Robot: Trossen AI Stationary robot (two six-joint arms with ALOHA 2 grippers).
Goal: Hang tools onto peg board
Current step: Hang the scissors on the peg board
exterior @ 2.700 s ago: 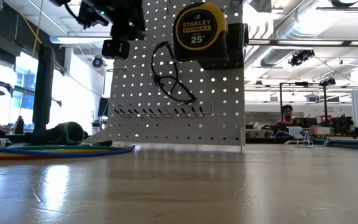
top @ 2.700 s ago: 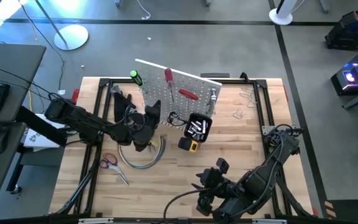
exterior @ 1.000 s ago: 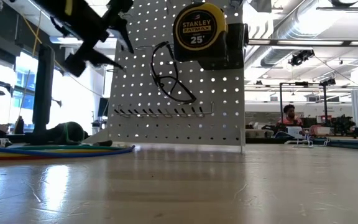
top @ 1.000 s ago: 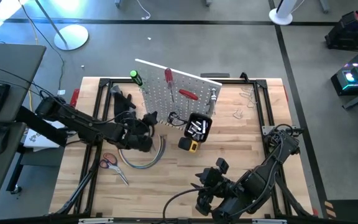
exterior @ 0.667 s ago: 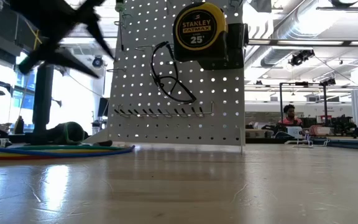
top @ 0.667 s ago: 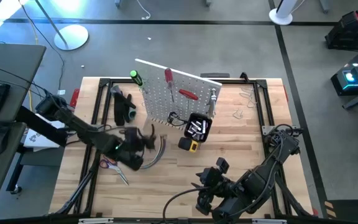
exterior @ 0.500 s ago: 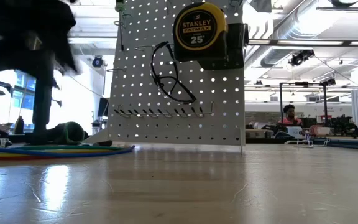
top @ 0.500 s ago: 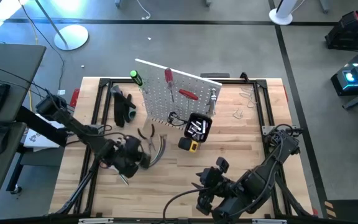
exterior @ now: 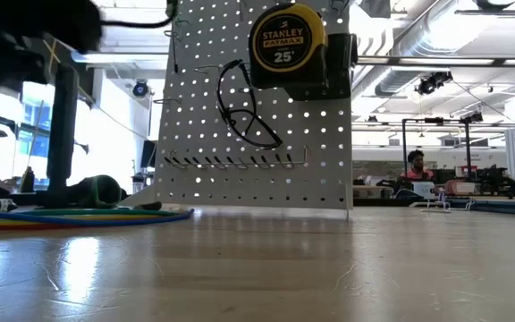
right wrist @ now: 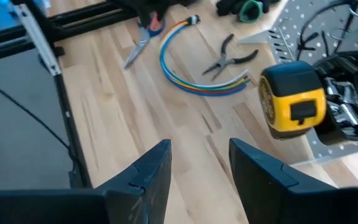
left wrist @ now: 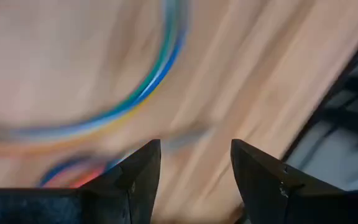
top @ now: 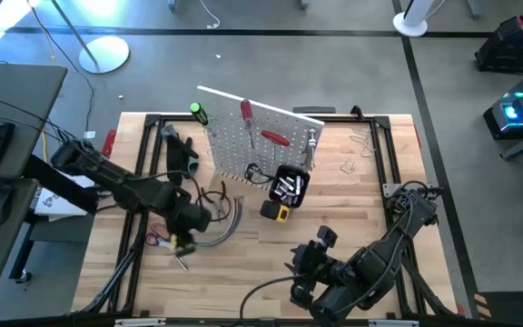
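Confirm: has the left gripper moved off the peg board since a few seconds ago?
Yes. The left gripper has swung from the peg board toward the table's near-left, now open over the red-handled scissors.

The dark, jointed left arm reaches in from the left edge of the desk, its links stretched low towards the front-left area. Its pincer (top: pixel 182 238) points downward, and in the left wrist view its two dark fingers (left wrist: pixel 135 180) stand apart with nothing between them. The dark right arm is folded at the near right corner, its pincer (top: pixel 305 263) aimed towards the middle, fingers (right wrist: pixel 146 171) parted and empty.
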